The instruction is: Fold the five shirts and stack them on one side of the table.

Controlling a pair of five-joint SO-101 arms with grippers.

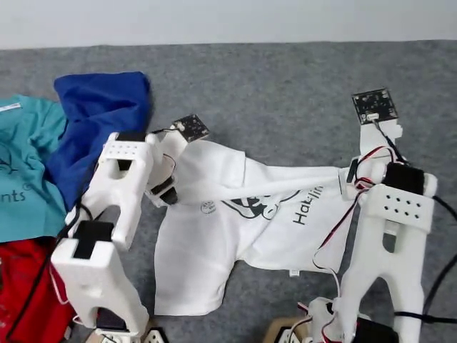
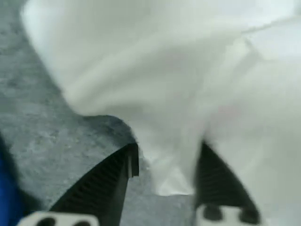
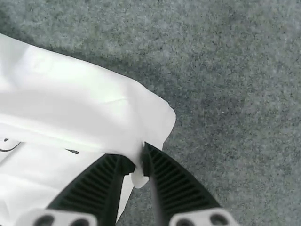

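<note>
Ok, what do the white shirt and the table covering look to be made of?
The white shirt looks like soft matte knit cloth, probably cotton jersey: it drapes and creases limply. The table covering looks like grey felt or low-pile carpet: speckled, fuzzy, no sheen.

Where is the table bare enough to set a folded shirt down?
Bare: the far table strip beyond the white shirt, right of the blue shirt. Crowded: teal shirt and red shirt on the left; white shirt across the centre.

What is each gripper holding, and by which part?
The white shirt: right gripper pinches one end of its stretched edge, left gripper is still closing on the other.
</note>
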